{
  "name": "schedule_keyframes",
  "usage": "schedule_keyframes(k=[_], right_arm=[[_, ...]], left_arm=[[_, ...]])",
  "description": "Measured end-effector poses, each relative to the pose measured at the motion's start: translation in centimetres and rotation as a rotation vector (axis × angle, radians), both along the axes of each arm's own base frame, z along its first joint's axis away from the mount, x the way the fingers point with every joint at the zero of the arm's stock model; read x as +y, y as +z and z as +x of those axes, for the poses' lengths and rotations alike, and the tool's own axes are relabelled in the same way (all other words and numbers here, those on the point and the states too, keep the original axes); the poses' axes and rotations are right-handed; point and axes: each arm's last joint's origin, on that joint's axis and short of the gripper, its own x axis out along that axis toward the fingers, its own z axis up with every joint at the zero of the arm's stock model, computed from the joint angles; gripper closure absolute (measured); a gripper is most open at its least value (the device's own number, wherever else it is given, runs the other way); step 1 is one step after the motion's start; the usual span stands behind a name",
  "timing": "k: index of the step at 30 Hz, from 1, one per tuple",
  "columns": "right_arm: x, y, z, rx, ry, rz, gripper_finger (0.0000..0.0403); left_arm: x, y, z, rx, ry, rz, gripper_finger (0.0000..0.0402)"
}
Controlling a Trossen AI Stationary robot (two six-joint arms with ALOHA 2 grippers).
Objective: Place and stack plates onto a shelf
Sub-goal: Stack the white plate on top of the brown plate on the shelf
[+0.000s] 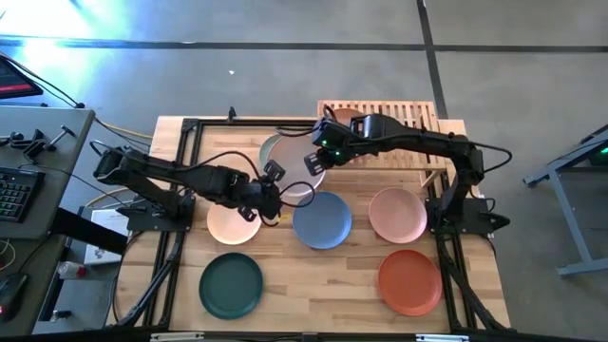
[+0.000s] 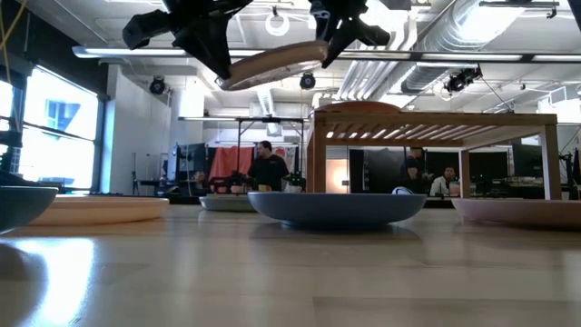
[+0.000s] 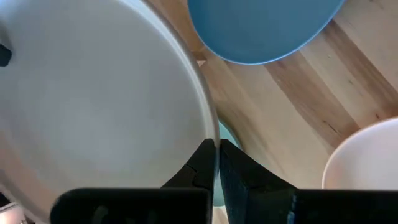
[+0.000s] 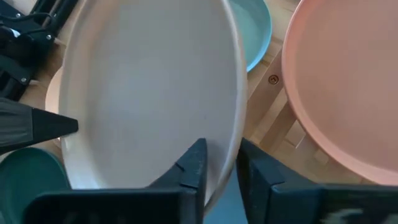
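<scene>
High view: both arms meet over the middle of the wooden table, sharing one pale pink plate held up in the air. The left gripper is clamped shut on its near rim; the right gripper straddles the far rim, jaws narrowed around the edge, though I cannot tell if they pinch it.

In the low view that plate hangs tilted, well clear of the tabletop and higher than the slatted bamboo shelf, which already carries a terracotta plate.

Beneath lie matte, low-rimmed rounds: blue plate, peach plate, dark green plate, pink plate, red-orange plate.
</scene>
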Motion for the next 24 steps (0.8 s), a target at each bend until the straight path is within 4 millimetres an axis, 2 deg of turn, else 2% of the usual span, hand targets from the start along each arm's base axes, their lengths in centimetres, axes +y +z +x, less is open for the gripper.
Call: schedule_keyframes(k=[3,16,24], right_arm=[[0.1,0.01,0.03,-0.003,-0.002,-0.002,0.0394],[0.19,0.0,0.0,-0.012,-0.031,0.041,0.0401],[0.28,-0.07,-0.11,0.0,-0.035,0.056,0.0402]], left_arm=[[-0.06,0.01,0.02,-0.004,-0.002,-0.005,0.04],[-0.05,-0.05,0.01,-0.037,0.061,-0.053,0.0375],[-0.2,-0.11,0.07,-0.098,0.167,-0.203,0.0331]])
